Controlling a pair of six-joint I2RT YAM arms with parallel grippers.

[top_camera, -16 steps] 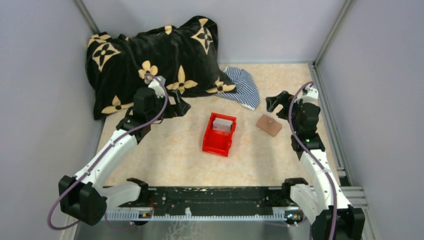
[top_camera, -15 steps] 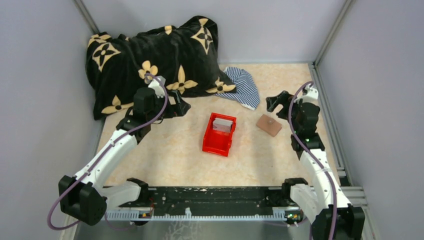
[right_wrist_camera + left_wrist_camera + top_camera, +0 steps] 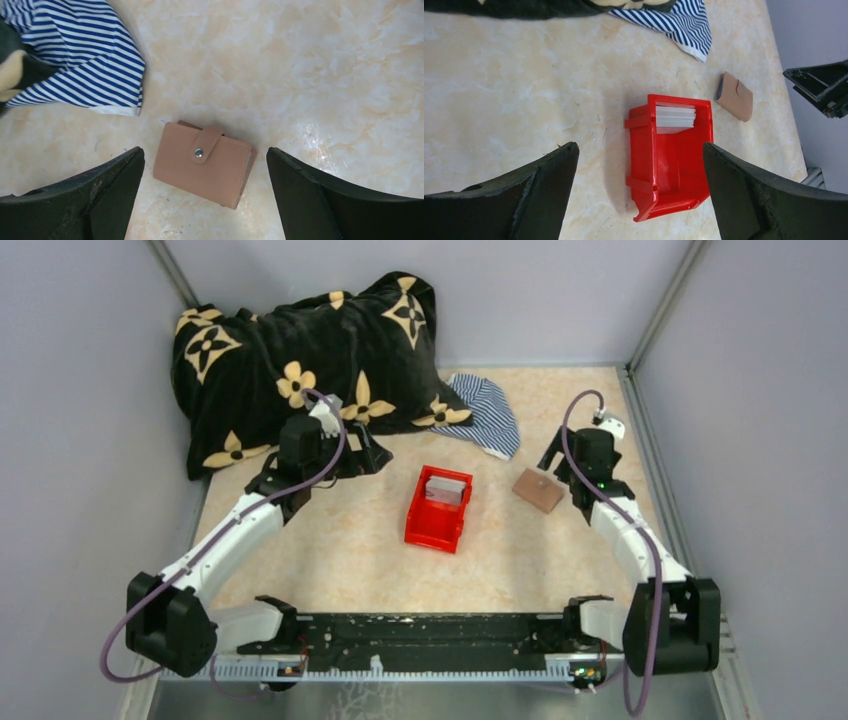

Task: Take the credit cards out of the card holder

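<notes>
The card holder (image 3: 202,162) lies flat on the marbled desk (image 3: 340,550), to the right of the red bin (image 3: 435,528) and a little farther back than it, apart from it. It is a small brown folded wallet, closed, with its strap snapped down by a metal stud. No card shows outside it.

The right fingers (image 3: 110,185) hang over the card holder, spread wide, one dark finger on either side of it in the wrist view and neither one touching it. They hold nothing.

The left fingers (image 3: 544,180) are to the left of the red bin and farther back, also spread wide and empty. They point toward the bin, which sits between them in their own camera.

The red bin stands near the middle of the desk. A stack of flat pale grey pieces (image 3: 675,116) leans at its far end; I cannot tell whether they are cards.

Behind the bin and to its right lies a crumpled blue-and-white striped cloth (image 3: 485,415). Behind the bin and to its left is a heaped black blanket (image 3: 300,340) with tan flower shapes, its edge overlapping the striped cloth.
</notes>
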